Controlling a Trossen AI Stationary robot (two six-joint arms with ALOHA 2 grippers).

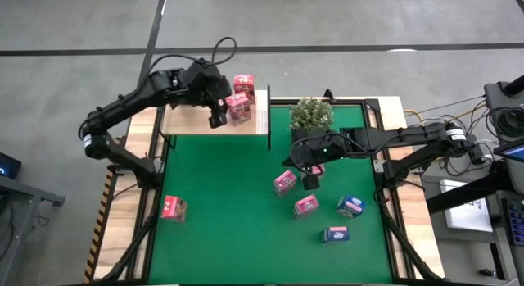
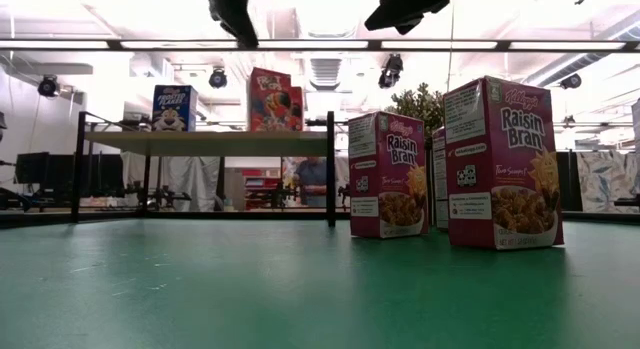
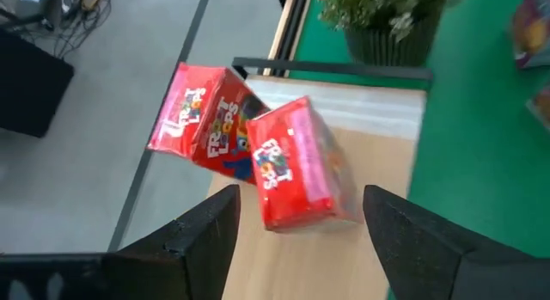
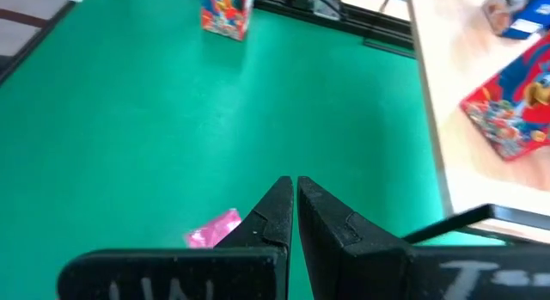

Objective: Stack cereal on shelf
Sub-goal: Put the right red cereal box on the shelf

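Note:
My left gripper (image 1: 218, 115) (image 3: 301, 197) hovers over the pale wooden shelf (image 1: 196, 122) at the table's far left. It is open, with a finger on either side of a red cereal box (image 3: 292, 162) that lies on the board, apart from it. A second red box (image 3: 202, 119) lies just beyond the first. My right gripper (image 1: 310, 181) (image 4: 295, 184) is shut and empty above the green mat, next to a pink box (image 1: 284, 181). In the low view a blue box (image 2: 173, 107) and red boxes (image 2: 275, 99) stand on the shelf.
A potted plant (image 1: 312, 114) stands at the mat's far edge beside the shelf. More boxes stand on the mat: two pink ones (image 1: 305, 206) and two blue ones (image 1: 350, 206) (image 1: 334, 233). Another box (image 1: 173, 207) sits at the left edge. Bare mat lies near and left.

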